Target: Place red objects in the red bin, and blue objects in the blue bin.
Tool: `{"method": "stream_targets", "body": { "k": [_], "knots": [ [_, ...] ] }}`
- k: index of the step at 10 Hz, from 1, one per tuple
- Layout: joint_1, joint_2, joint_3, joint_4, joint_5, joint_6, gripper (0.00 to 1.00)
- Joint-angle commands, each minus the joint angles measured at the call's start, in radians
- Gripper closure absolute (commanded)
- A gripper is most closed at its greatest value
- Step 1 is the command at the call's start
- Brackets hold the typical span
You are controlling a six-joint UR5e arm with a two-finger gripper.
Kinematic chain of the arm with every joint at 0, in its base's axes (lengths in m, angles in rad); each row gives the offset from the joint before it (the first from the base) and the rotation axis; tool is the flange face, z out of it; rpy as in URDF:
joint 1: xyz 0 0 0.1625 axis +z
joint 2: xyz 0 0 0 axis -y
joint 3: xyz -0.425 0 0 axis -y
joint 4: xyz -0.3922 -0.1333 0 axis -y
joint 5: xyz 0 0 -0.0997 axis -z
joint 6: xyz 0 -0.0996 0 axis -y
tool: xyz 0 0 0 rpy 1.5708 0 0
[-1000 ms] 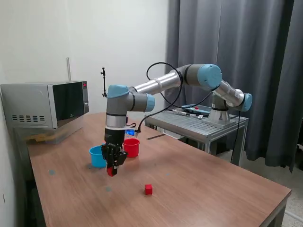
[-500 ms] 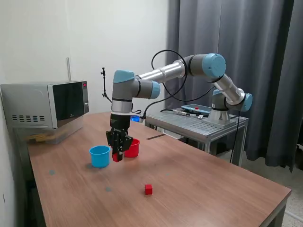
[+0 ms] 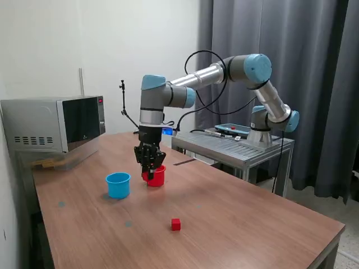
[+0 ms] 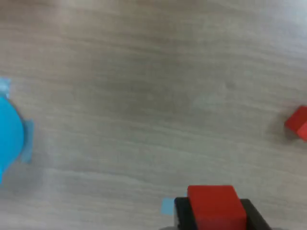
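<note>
My gripper [image 3: 150, 171] hangs in front of the red bin [image 3: 158, 179], a small red cup. It is shut on a red cube [image 4: 213, 208], which shows between the black fingers [image 4: 181, 211] in the wrist view. A second red cube [image 3: 176, 225] lies on the table nearer the camera, and it also appears in the wrist view as a red cube [image 4: 298, 123]. The blue bin [image 3: 118, 185], a light blue cup, stands to the exterior view's left of the red bin, and the blue bin [image 4: 7, 139] is partly in the wrist view. The blue objects are out of view.
A microwave [image 3: 53, 123] sits at the back on the exterior view's left of the wooden table [image 3: 235, 224]. A metal cart [image 3: 235, 143] holding the arm's base stands behind the table on the exterior view's right.
The gripper, holding the red cube, rose from low beside the blue bin and moved toward the exterior view's right, ending in front of the red bin.
</note>
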Motion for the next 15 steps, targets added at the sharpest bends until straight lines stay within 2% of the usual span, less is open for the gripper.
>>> {"method": "stream_targets", "body": {
  "k": [1, 4, 8, 15],
  "knots": [
    [-0.016, -0.061, 0.077, 0.0, 0.0, 0.002, 1.0],
    [-0.037, -0.094, 0.121, -0.002, -0.005, 0.022, 1.0],
    [-0.093, -0.149, 0.23, -0.012, -0.005, 0.057, 1.0],
    [-0.174, -0.21, 0.345, -0.034, -0.005, 0.058, 1.0]
  ]
}}
